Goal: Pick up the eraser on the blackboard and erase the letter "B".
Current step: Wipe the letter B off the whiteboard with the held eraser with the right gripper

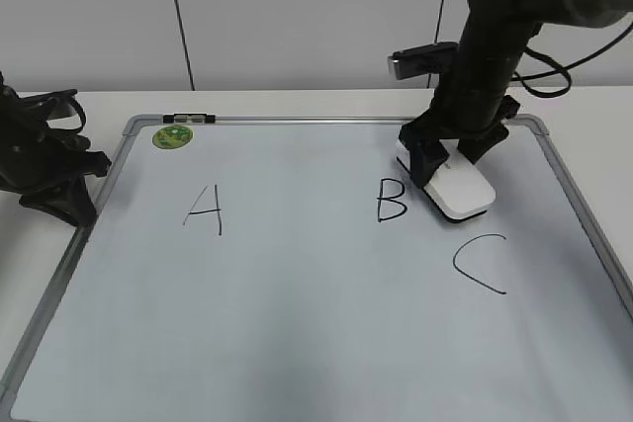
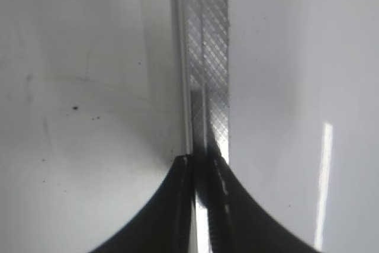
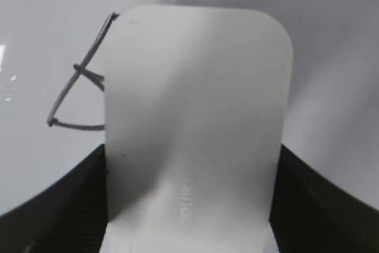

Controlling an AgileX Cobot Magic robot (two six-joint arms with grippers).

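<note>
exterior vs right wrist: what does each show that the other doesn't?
Exterior only: the letter "A", the letter "C", the green magnet, the whiteboard frame, and the left hand parked at the board's left edge. Right wrist only: close view of the hand's black fingers flanking the eraser, and faint embossed lettering on its top. Both: the right hand on the white eraser, beside the letter "B".

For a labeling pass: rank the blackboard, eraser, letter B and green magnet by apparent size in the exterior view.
1. blackboard, by far the largest.
2. eraser, partly under the right gripper, so its full extent is hidden.
3. letter B, close to the eraser's visible part; that order is unsure.
4. green magnet, smallest.
</note>
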